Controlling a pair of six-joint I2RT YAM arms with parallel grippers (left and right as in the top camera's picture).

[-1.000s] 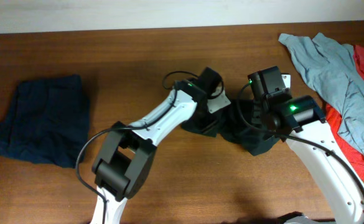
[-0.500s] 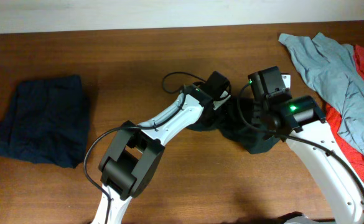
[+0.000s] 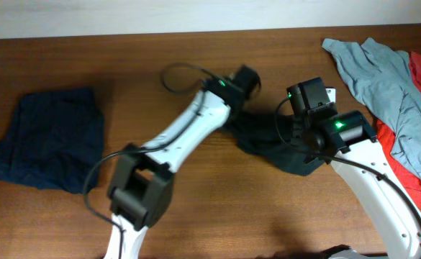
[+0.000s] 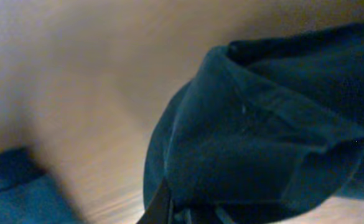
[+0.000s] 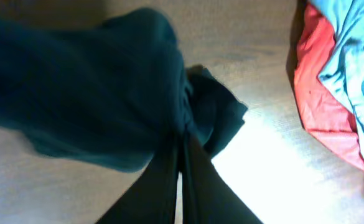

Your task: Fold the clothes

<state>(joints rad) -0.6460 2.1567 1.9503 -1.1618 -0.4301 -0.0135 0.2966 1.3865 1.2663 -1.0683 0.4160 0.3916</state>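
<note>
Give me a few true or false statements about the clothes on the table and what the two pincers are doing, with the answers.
1. The right pincer is shut on the black T-shirt. True.
2. The left pincer hangs open, clear of any cloth. False: it is shut on a bunched edge of the black T-shirt.
3. The dark navy garment lies at the far right. False: it lies at the left end of the table.
4. The light grey-blue shirt lies partly over a red garment. True.
5. The black T-shirt is neatly folded. False: it is crumpled, stretched between the two pincers.
</note>
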